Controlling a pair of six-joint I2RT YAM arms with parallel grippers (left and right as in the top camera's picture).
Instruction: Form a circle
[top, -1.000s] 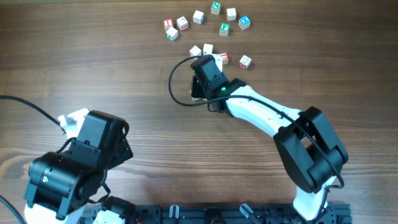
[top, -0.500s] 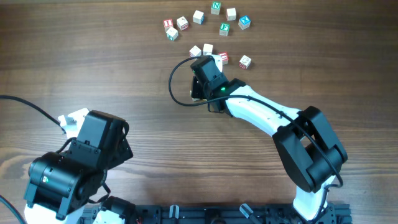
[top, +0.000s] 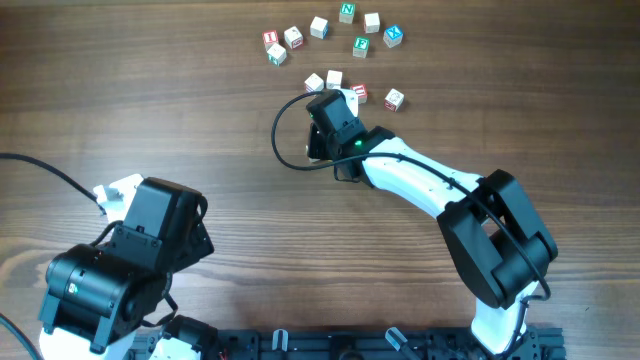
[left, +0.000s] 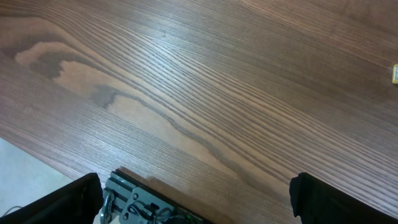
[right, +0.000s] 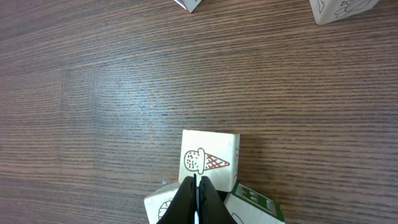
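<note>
Left gripper (left: 193, 199): parked near left, jaws spread wide, holding nothing.

Alphabet cubes (top: 330, 40): loose arc at far centre, ring not closed.

Right gripper (right: 196, 200): pinched fully together, empty, tip against the ice-cream cube (right: 209, 157).

Risk: a push off the cube's centre probably rotates it, or drags the two touching neighbours along.

Right wrist view only: ice-cream picture, tip contact. Overhead view only: whole arc, gap near right.

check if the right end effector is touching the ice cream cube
Touching. The right wrist view shows the shut right end effector with its fingertips pressed against the near edge of the ice cream cube, no gap between them.
</note>
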